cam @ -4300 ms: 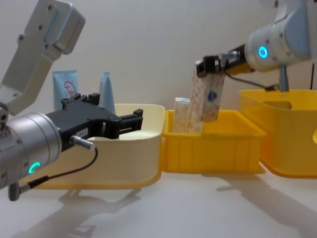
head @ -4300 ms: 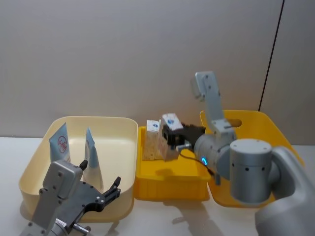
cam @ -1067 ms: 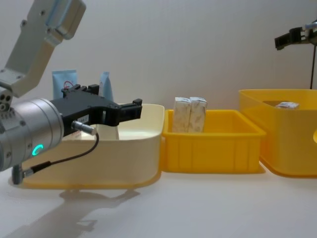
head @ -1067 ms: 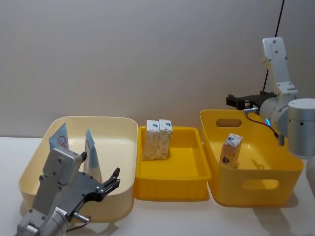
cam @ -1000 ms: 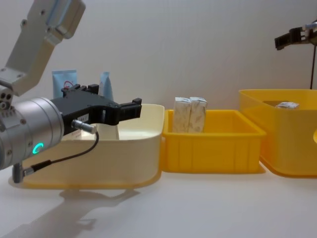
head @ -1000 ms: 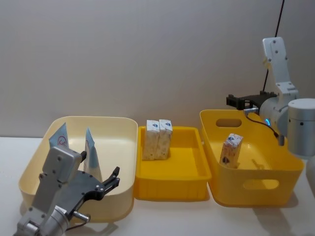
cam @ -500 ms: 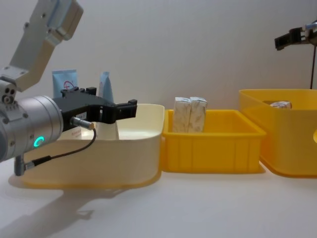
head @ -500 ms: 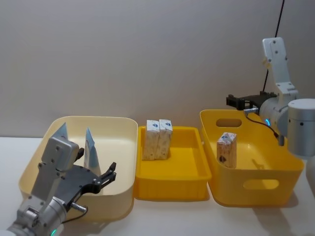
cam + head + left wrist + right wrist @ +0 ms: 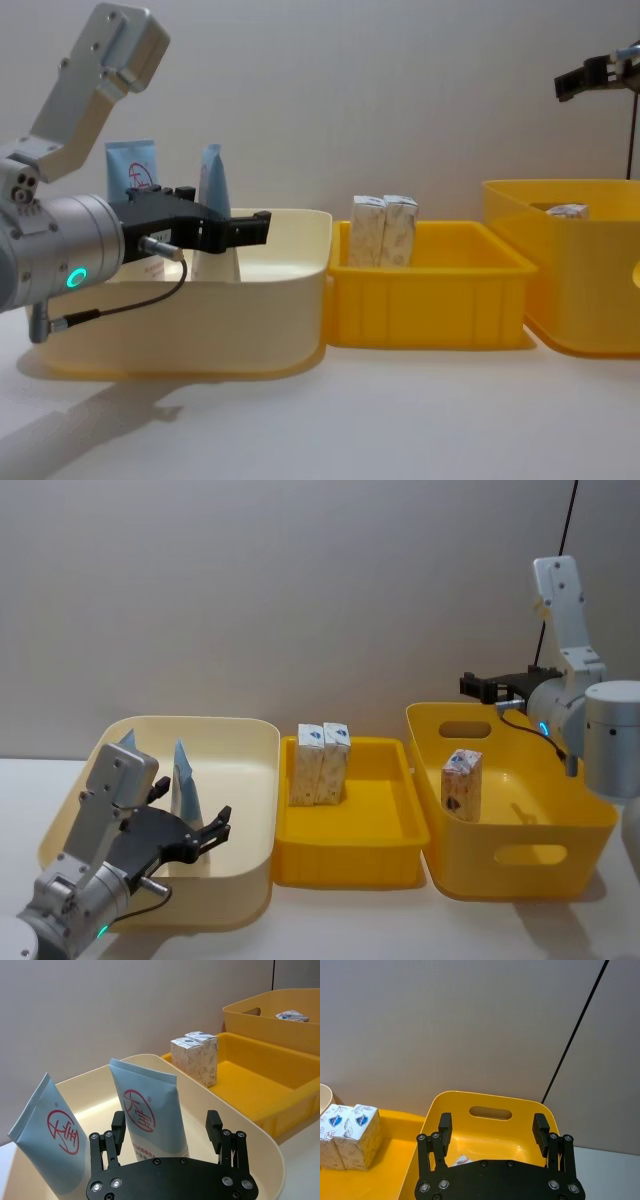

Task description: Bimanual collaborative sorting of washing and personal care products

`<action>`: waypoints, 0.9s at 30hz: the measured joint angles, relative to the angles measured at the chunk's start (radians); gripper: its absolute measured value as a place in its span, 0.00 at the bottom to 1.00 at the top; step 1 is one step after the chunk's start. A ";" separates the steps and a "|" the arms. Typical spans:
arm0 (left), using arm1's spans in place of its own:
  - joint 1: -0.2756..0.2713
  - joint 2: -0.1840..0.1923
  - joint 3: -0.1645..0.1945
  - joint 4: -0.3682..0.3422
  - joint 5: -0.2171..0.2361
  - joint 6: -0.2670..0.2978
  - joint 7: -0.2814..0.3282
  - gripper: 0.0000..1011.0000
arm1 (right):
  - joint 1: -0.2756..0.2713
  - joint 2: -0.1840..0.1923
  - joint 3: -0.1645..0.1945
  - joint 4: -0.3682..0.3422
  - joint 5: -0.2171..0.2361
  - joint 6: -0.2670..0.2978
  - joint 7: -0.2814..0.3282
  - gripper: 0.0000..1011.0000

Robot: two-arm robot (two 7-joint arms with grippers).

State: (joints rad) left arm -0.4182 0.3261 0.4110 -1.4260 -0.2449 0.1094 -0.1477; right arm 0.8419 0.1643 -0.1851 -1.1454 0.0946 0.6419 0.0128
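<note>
Head view: the left gripper (image 9: 214,830), fingers spread, has been moved further over the cream bin (image 9: 240,723) toward two light-blue tubes (image 9: 184,783); the patterned pack (image 9: 461,784), earlier tilted, is stood upright in the handled yellow bin (image 9: 520,858). Left wrist view: one tube is framed between the fingers. Right wrist view: the right gripper (image 9: 492,1120) is held spread-fingered above that bin.

Probably a lab, plain grey wall (image 9: 250,580), white table (image 9: 400,420)

We see light-blue tubes (image 9: 145,1110) with red logos, a cream bin (image 9: 250,320), beige patterned packs (image 9: 322,763), yellow bins (image 9: 430,300).
</note>
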 joint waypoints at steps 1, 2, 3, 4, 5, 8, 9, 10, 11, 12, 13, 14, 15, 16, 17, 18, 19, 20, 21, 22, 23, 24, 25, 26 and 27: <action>-0.007 -0.002 -0.001 0.012 -0.001 0.000 -0.007 0.99 | 0.000 0.000 0.000 0.000 0.000 0.000 0.000 0.99; -0.010 -0.003 -0.001 0.018 -0.002 -0.001 -0.010 0.99 | 0.000 0.000 0.000 0.000 0.000 0.000 0.000 0.99; -0.017 -0.005 -0.002 0.030 -0.003 -0.002 -0.016 0.99 | 0.000 0.000 0.000 0.000 0.000 0.000 0.000 0.99; -0.020 -0.006 -0.002 0.035 -0.003 -0.003 -0.019 0.99 | 0.000 0.000 0.000 0.000 0.000 0.000 0.000 0.99; -0.022 -0.007 -0.003 0.040 -0.003 -0.004 -0.022 0.99 | 0.000 0.000 0.000 0.000 0.000 0.000 0.000 0.99; -0.034 -0.011 -0.004 0.061 -0.004 -0.009 -0.032 0.99 | 0.000 0.000 0.000 0.000 0.000 0.000 0.000 0.99; -0.039 -0.013 -0.005 0.070 -0.004 -0.010 -0.037 0.99 | 0.000 0.000 0.000 0.000 0.000 0.000 0.000 0.99; -0.039 -0.013 -0.005 0.070 -0.004 -0.010 -0.037 0.99 | 0.000 0.000 0.000 0.000 0.000 0.000 0.000 0.99; -0.043 -0.014 -0.005 0.077 -0.005 -0.012 -0.041 0.99 | 0.000 0.000 0.000 0.000 0.000 0.000 0.000 0.99; -0.046 -0.015 -0.006 0.082 -0.005 -0.013 -0.044 0.99 | 0.000 0.000 0.000 0.000 0.000 0.000 0.000 0.99; -0.048 -0.016 -0.006 0.085 -0.005 -0.013 -0.045 0.99 | 0.000 0.000 0.000 0.000 0.000 0.000 0.000 0.99; -0.049 -0.016 -0.006 0.088 -0.005 -0.014 -0.047 0.99 | 0.000 0.000 0.000 0.000 0.000 0.000 0.000 0.99; -0.052 -0.017 -0.007 0.093 -0.005 -0.015 -0.049 0.99 | 0.000 0.000 0.000 0.000 0.000 0.000 0.000 0.99; -0.053 -0.018 -0.007 0.095 -0.005 -0.016 -0.050 0.99 | 0.000 0.000 0.000 0.000 0.000 0.000 0.000 0.99; -0.054 -0.018 -0.007 0.098 -0.005 -0.016 -0.052 0.98 | 0.000 0.000 0.000 0.000 0.000 0.000 0.000 0.99; -0.056 -0.018 -0.007 0.100 -0.006 -0.017 -0.053 0.96 | 0.000 0.000 0.000 0.000 0.000 0.000 0.000 0.99; -0.058 -0.019 -0.007 0.103 -0.006 -0.018 -0.054 0.94 | 0.000 0.000 0.000 0.000 0.000 0.000 0.000 0.99; -0.058 -0.019 -0.008 0.105 -0.006 -0.018 -0.055 0.93 | 0.000 0.000 0.000 0.000 0.000 0.000 0.000 0.99; -0.059 -0.020 -0.008 0.107 -0.006 -0.018 -0.056 0.92 | 0.000 0.000 0.000 0.000 0.000 0.000 0.000 0.99; -0.060 -0.020 -0.008 0.108 -0.006 -0.019 -0.057 0.89 | 0.000 0.000 0.000 0.000 0.000 0.000 0.000 0.99; -0.062 -0.021 -0.008 0.111 -0.006 -0.019 -0.058 0.86 | 0.000 0.000 0.000 0.000 0.000 0.000 0.000 0.99; -0.062 -0.021 -0.008 0.112 -0.006 -0.019 -0.059 0.81 | 0.000 0.000 0.000 0.000 0.000 0.000 0.000 0.99; -0.063 -0.021 -0.008 0.113 -0.006 -0.020 -0.059 0.81 | 0.000 0.000 0.000 0.000 0.000 0.000 0.000 0.99; -0.064 -0.022 -0.008 0.115 -0.006 -0.020 -0.061 0.78 | 0.000 0.000 0.000 0.000 0.000 0.000 0.000 0.99; -0.065 -0.022 -0.008 0.117 -0.007 -0.020 -0.061 0.73 | 0.000 0.000 0.000 0.000 0.000 0.000 0.000 0.99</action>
State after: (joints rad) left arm -0.4835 0.3042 0.4026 -1.3090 -0.2514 0.0891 -0.2090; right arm 0.8419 0.1643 -0.1851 -1.1454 0.0947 0.6419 0.0128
